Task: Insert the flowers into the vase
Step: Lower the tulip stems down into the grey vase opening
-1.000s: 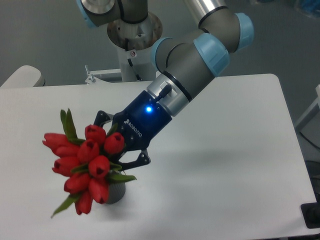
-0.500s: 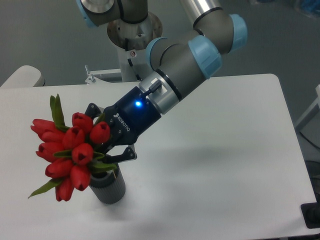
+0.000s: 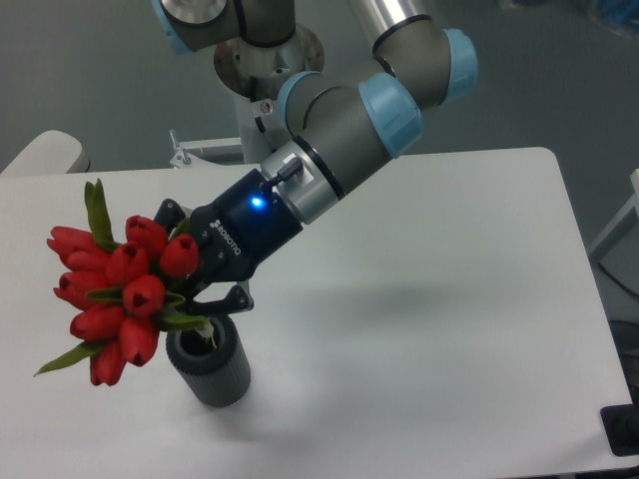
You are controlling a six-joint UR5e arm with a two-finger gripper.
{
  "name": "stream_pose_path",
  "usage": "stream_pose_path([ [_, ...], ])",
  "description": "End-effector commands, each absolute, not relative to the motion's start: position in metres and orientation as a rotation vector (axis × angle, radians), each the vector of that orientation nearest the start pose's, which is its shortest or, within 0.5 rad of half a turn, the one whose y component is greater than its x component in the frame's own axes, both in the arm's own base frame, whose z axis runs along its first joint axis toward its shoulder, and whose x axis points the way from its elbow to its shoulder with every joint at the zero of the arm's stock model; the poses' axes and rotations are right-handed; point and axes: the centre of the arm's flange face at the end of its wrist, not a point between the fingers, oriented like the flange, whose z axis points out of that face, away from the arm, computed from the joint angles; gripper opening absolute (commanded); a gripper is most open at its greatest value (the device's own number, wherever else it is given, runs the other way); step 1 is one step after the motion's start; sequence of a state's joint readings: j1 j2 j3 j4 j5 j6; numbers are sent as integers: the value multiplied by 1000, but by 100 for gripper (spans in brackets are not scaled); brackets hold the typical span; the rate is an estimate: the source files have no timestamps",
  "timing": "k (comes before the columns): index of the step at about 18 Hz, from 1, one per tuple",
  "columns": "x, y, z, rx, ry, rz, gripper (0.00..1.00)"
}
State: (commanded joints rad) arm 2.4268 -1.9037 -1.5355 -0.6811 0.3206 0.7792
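The flowers [image 3: 115,294] are a bunch of red closed tulip buds with green leaves, held tilted to the left above the table. My gripper [image 3: 196,269] is shut on their stems, just right of the buds. The vase [image 3: 210,366] is a small dark grey cylinder standing upright on the white table, just below the gripper. Its round opening shows, with the stem ends at or just inside its rim. The buds hang out to the left of the vase, above the table.
The white table [image 3: 449,299] spreads to the right of the vase. The arm's base mount [image 3: 262,70] stands at the table's back edge. A pale rounded object [image 3: 40,155] sits at the far left.
The gripper has carried the flowers left and a little back, uncovering the vase, whose open top now shows. The arm's wrist has swung left with it.
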Motion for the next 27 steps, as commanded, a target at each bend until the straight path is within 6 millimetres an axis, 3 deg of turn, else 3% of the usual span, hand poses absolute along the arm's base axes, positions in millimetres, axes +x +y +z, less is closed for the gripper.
stream_pose_path([
  [7, -304, 585, 465, -1832, 373, -498, 28],
  [11, -301, 578, 433, -1831, 420, -484, 28],
  [18, -307, 583, 379, -1838, 458, -493, 28],
  [27, -302, 575, 344, -1848, 467, -511, 28],
])
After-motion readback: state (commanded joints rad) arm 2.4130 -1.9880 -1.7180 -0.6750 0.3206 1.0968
